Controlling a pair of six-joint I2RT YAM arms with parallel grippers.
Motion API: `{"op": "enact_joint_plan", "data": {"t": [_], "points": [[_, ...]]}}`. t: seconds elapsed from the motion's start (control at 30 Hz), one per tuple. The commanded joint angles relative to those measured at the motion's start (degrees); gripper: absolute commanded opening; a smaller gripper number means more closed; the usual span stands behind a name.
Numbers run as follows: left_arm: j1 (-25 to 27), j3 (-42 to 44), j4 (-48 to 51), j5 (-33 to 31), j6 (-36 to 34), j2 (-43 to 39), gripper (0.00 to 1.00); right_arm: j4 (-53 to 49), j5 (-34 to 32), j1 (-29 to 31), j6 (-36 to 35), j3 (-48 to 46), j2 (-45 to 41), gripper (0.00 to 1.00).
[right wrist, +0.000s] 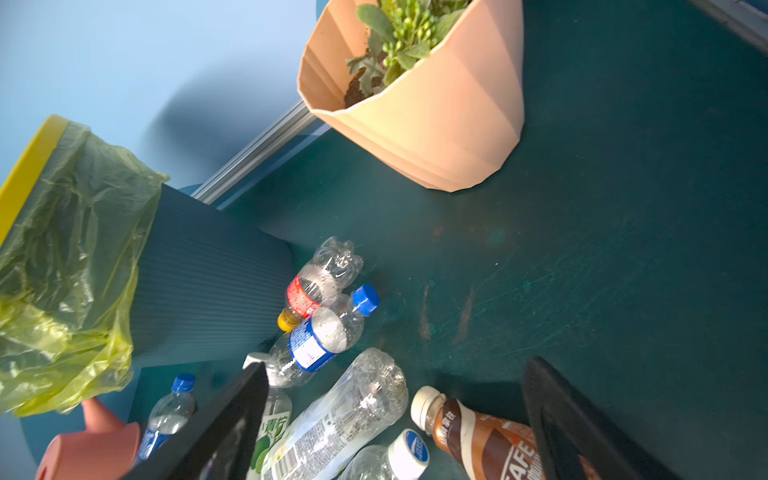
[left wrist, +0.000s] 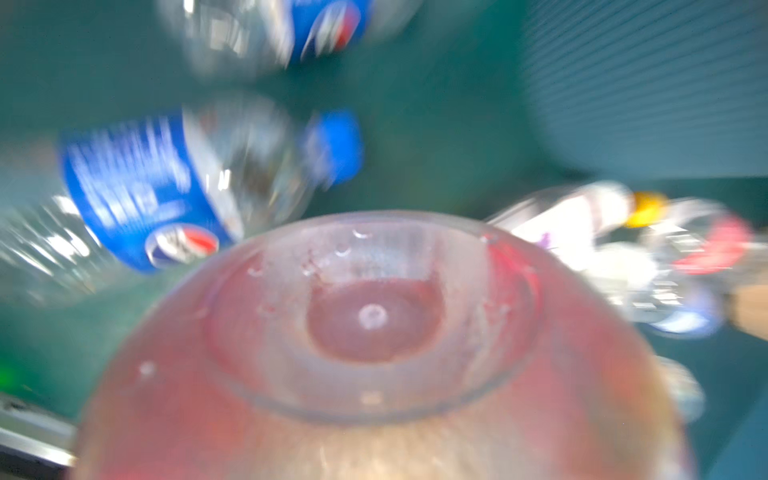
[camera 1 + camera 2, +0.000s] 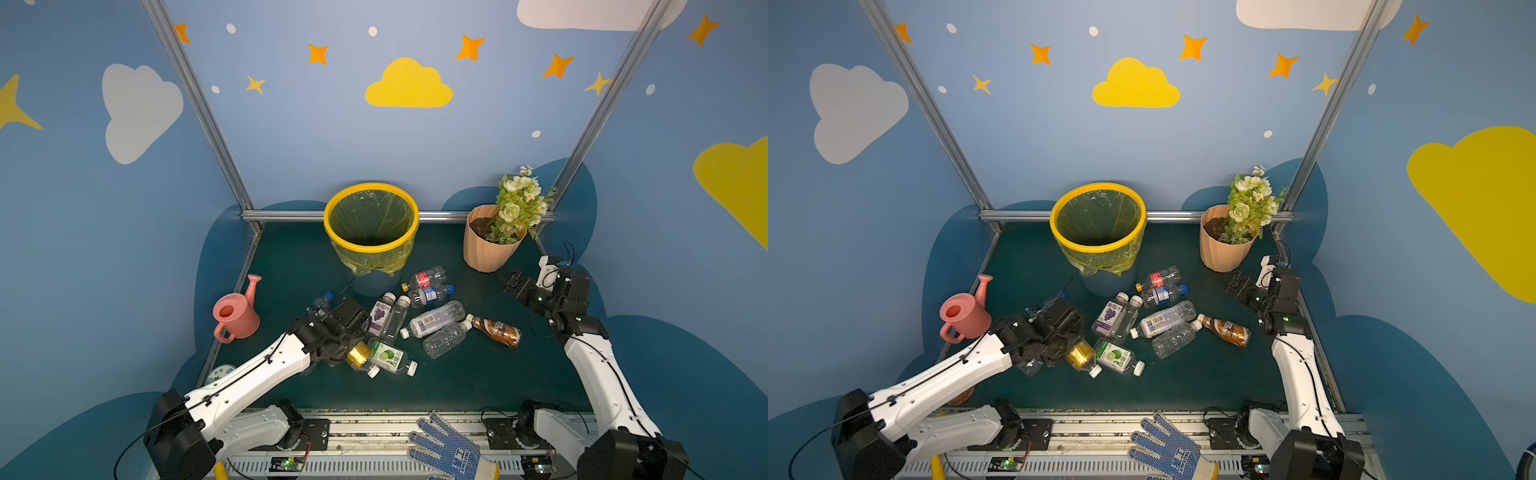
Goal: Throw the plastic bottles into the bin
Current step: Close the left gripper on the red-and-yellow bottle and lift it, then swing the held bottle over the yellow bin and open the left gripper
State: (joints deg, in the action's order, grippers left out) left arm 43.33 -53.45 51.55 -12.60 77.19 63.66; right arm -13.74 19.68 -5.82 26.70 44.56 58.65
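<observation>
- The left pincer (image 3: 345, 340) is down low among the plastic bottles (image 3: 436, 319). Its jaws are hidden under its own black body in both top views, so I cannot tell whether they are spread or pinching something.
- A gold-label bottle (image 3: 360, 355) sticks out from right under that pincer, with its white cap pointing away from it.
- In the left wrist view a blurred, pinkish bottle base (image 2: 374, 320) fills the frame, hard up against the camera. I can't say for sure it is the gold-label one.
- A lime-label bottle (image 3: 388, 357) lies against the gold one, on the side away from the left pincer.
- Just past the left pincer, towards the right one, a grape-label bottle (image 3: 380, 316) and a slim clear bottle (image 3: 397, 318) lie side by side.
- A blue-capped bottle (image 3: 324, 300) peeks out behind the left pincer, on its far side.
- The right pincer (image 3: 510, 284) hangs clear of the green mat (image 3: 457, 382). Its black fingers (image 1: 232, 415) are spread wide with nothing gripped between them.
- The brown coffee bottle (image 3: 496, 330) lies nearest the right pincer, flat on the mat.
- Further towards the left pincer are a white-label bottle (image 3: 1163, 320), a crumpled clear bottle (image 3: 1177, 338), a blue-label bottle (image 3: 1163, 295) and a red-label bottle (image 3: 1158, 279).
- The bin (image 3: 371, 248) stands upright at the back, between the two pincers and well apart from both.
- A peach flower pot (image 3: 486, 249) stands near the right pincer, on its far side.
- A pink watering can (image 3: 235, 318) stands on the outer side of the left pincer.
</observation>
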Motion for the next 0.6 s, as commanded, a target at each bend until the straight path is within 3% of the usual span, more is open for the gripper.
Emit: {"op": "enact_joint_plan", "data": {"t": [0.0, 0.17, 0.3, 0.43, 0.57], "points": [[0.43, -8.89, 7.27, -12.62, -9.28, -1.48, 0.61, 1.51, 3.39, -0.13, -1.08, 0.22, 0.9, 0.92], [0.97, -21.61, 10.98, -24.18, -21.03, -1.67, 0.6, 1.95, 5.52, 0.19, -1.21, 0.95, 2.06, 0.92], [2.11, -30.1, 5.53, -33.72, -36.88, -0.76, 0.59, 2.65, 5.63, 0.6, -0.86, 1.31, 1.95, 0.92], [3.73, -35.53, -13.8, -40.84, -60.69, 0.75, 0.6, 2.25, 5.64, 1.16, -0.78, 1.86, 1.73, 0.92], [3.82, -34.78, -40.85, -38.37, -80.74, 2.83, 0.6, 1.44, 4.76, 1.61, -0.42, 1.85, 0.63, 0.92]]}}
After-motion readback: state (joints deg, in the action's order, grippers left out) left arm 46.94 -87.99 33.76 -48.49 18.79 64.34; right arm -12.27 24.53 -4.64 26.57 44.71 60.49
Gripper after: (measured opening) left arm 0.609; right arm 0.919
